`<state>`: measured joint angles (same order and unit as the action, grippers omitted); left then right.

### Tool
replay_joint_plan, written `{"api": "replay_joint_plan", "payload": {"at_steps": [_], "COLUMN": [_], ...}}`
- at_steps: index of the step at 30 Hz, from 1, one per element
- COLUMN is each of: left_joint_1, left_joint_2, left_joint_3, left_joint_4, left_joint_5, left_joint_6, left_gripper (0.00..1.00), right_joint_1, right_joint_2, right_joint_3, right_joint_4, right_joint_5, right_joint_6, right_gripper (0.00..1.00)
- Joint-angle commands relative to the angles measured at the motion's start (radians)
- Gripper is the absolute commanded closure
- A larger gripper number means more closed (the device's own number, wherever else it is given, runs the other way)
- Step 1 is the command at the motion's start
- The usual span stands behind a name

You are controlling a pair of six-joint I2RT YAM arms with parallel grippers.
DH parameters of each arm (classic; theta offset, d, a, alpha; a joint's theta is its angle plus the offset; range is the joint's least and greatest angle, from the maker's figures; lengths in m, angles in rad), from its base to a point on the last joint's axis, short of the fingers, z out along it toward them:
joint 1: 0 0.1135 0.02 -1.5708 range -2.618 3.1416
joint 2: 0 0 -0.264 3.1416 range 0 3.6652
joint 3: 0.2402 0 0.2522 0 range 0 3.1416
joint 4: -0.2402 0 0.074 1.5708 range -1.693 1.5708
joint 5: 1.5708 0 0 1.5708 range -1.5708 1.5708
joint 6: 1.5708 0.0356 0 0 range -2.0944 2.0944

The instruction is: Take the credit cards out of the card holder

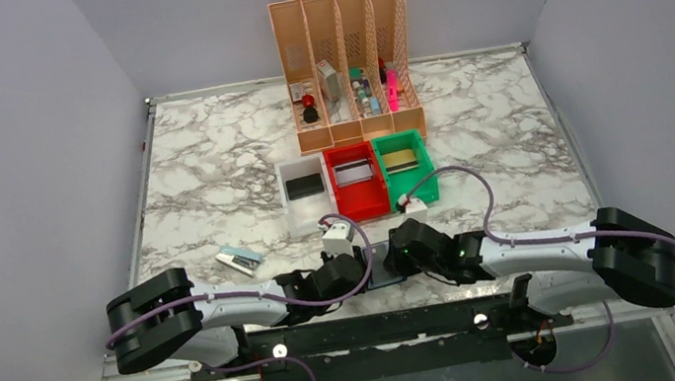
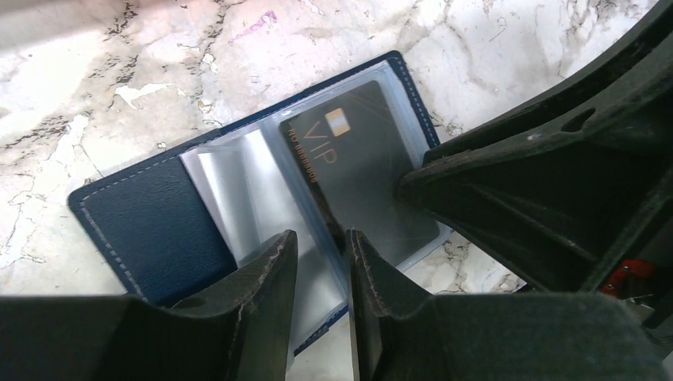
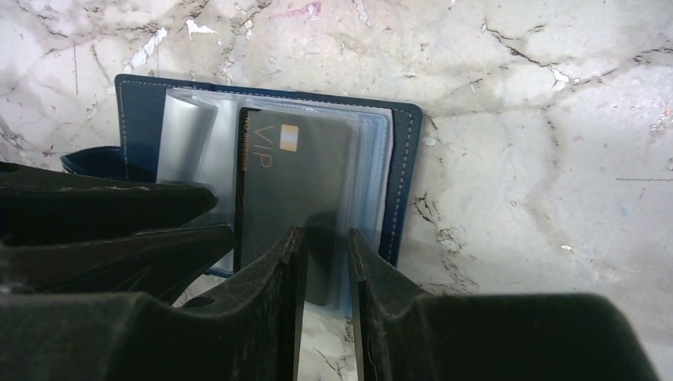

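Navy-blue stitched two-panel card holder (image 2: 151,230) lies open and flat on the marbled white worktop (image 2: 198,48), near its front edge, between both arms. One black plastic credit card with gold VIP lettering (image 2: 357,175) sits inside a cloudy clear pocket on the panel nearer the right arm. I see no other card in the holder, though a curled clear leaf (image 2: 230,190) hides part of the middle. The left gripper (image 2: 321,238) is over the near edge of the clear leaves by the spine, jaws almost together with a thin slot between them. The right gripper (image 3: 321,234) is over the right long edge of the black card, with the same narrow slot. I cannot tell whether either one is actually pinching plastic or just hovering above it. Risks as I read them: if the right gripper bites sleeve and card together, a pull drags the whole holder instead of sliding the card out. If the left gripper gives no real hold-down, same result, and the holder looks close enough to the worktop edge to go over. The card lies flat, so fingers may skate off its edge and close on nothing. Both grippers are crowded close together, so a sideways correction could knock one into the other. Glossy film also blurs where the card edge ends, so I'd go slowly.
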<state>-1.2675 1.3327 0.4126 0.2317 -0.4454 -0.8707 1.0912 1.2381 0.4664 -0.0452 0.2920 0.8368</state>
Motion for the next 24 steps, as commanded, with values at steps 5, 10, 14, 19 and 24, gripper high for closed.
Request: {"api": "replay_joint_plan", "payload": {"at_steps": [5,10,14,19,24], "left_joint_1": [-0.002,-0.002,-0.003,-0.002,-0.003], "left_joint_2": [0.014,0.014,-0.003,-0.032,-0.042], "left_joint_3": [-0.009,-0.013,-0.023,-0.036,-0.038], "left_joint_4": [0.028,0.023,0.011,-0.002,-0.016], "left_joint_5": [0.007,-0.002,-0.017,-0.029,-0.032], "left_joint_6": [-0.005,-0.012,-0.02,-0.023,-0.025], "left_gripper": [0.68,0.68,0.68,0.68,0.68], "right_joint_1": [-0.003,-0.002,-0.002,-0.002,-0.003], "right_joint_2": [0.054,0.039,-0.024,-0.074,0.006], "right_joint_3": [-0.004,0.014,0.027,-0.006,0.012], "right_joint_4": [0.057,-0.002,-0.04,0.034,0.065], "right_joint_5": [-0.012,0.017,0.013,-0.033,-0.056], "right_joint_6": [-0.009,0.003,-0.005,-0.015,-0.023], "right_gripper": [0.71,0.71,0.71,0.7,0.69]}}
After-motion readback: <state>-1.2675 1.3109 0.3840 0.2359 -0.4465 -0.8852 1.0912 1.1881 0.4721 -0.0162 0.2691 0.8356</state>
